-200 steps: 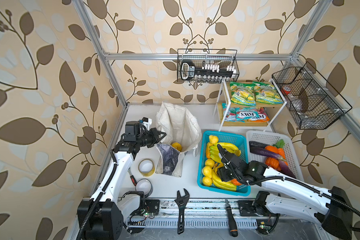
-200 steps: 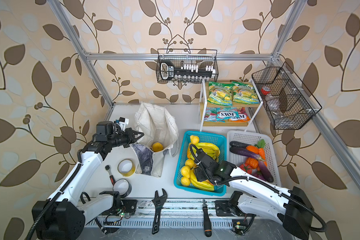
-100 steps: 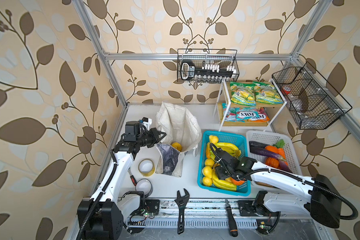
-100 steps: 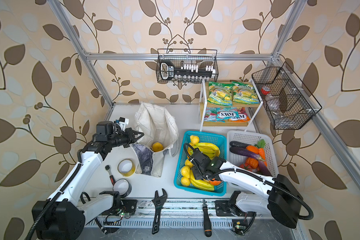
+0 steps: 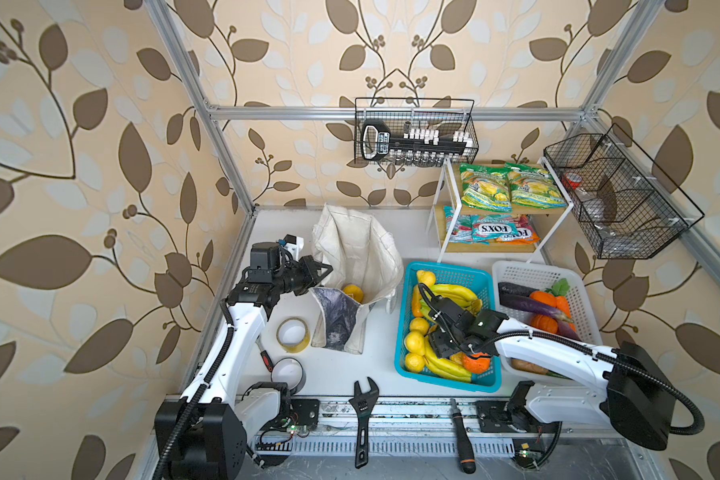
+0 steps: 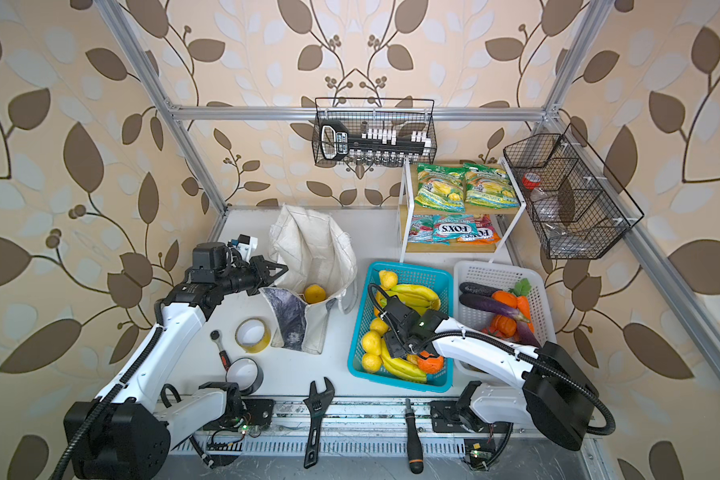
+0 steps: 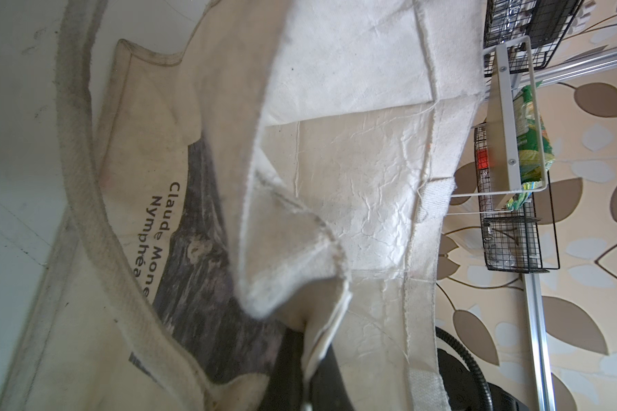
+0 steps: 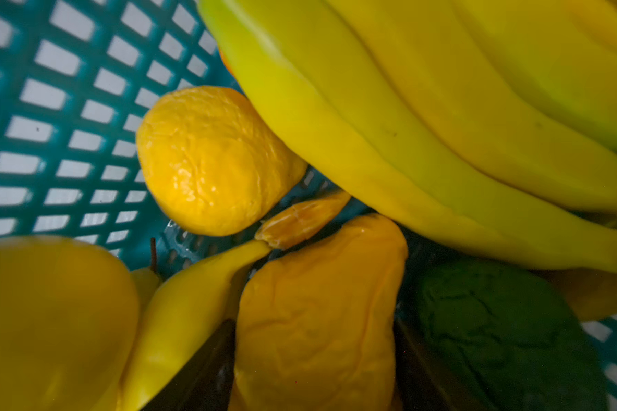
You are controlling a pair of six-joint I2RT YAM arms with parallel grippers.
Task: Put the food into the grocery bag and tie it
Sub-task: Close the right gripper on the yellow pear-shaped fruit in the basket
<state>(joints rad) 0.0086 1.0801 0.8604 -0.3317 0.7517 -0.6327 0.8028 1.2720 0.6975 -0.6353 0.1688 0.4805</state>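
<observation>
The off-white grocery bag [image 5: 358, 249] [image 6: 312, 245] stands open at the back left with a yellow-orange citrus fruit [image 5: 352, 292] inside. My left gripper [image 5: 323, 270] [image 7: 305, 356] is shut on the bag's rim, which folds over the jaws in the left wrist view. My right gripper [image 5: 440, 347] [image 8: 314, 356] is down in the blue basket [image 5: 445, 274], open, with a yellow-orange citrus fruit [image 8: 317, 313] filling the gap between its fingers. Another citrus fruit [image 8: 211, 160] lies just beyond. Two green snack packets [image 5: 481, 189] [image 5: 535, 187] lie on the top shelf.
Bananas [image 5: 449, 291] and more citrus crowd the blue basket. A white basket [image 5: 533, 270] of vegetables stands to its right. Tape rolls [image 5: 294, 334] [image 5: 289, 374], a wrench [image 5: 364, 403] and a screwdriver [image 5: 460, 436] lie near the front. Wire baskets [image 5: 416, 133] [image 5: 616, 199] hang on the frame.
My right gripper has moved left and deeper into the blue basket, down over the fruit, with its jaws a little wider. The left arm and the bag have not moved.
</observation>
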